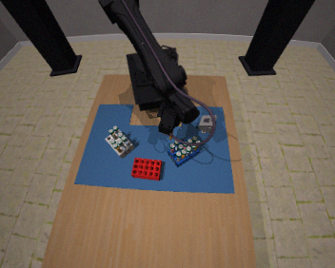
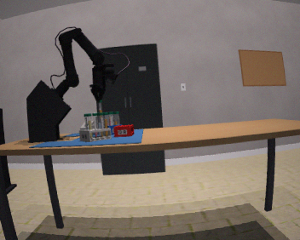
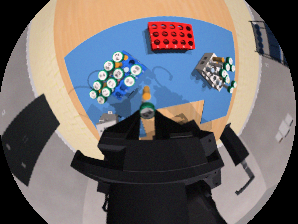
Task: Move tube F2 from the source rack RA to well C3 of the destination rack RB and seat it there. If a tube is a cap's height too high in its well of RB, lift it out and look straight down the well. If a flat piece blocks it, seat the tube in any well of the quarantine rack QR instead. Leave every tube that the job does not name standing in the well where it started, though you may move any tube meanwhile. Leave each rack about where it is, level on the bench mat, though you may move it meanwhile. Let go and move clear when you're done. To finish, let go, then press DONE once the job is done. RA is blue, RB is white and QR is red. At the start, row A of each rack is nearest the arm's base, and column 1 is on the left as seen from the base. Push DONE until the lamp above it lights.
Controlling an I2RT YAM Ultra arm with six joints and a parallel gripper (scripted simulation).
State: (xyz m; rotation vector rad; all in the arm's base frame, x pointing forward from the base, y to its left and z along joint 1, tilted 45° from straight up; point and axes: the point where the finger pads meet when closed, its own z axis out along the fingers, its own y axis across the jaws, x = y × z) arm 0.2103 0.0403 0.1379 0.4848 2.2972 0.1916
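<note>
My gripper [image 1: 167,132] [image 2: 99,98] [image 3: 147,113] is shut on a green-capped tube [image 2: 100,105] [image 3: 146,94] with orange contents; its cap label is not readable. The tube hangs upright above the mat, beside the blue rack RA [image 1: 180,164] [image 3: 142,67] and clear of it. RA holds several green-capped tubes and shows some open wells. The white rack RB [image 1: 126,153] [image 2: 89,137] [image 3: 204,64] stands turned at the other side, with several capped tubes. The red rack QR [image 1: 147,178] [image 2: 118,133] [image 3: 172,49] has no tubes. The insides of RB's wells are too small to judge.
The pale DONE box [image 1: 206,124] [image 3: 108,120] stands near RA, towards the arm's base; its lamp cannot be made out. The blue bench mat [image 1: 99,176] [image 2: 136,138] lies under the racks on the wooden table [image 1: 155,223] [image 2: 228,129].
</note>
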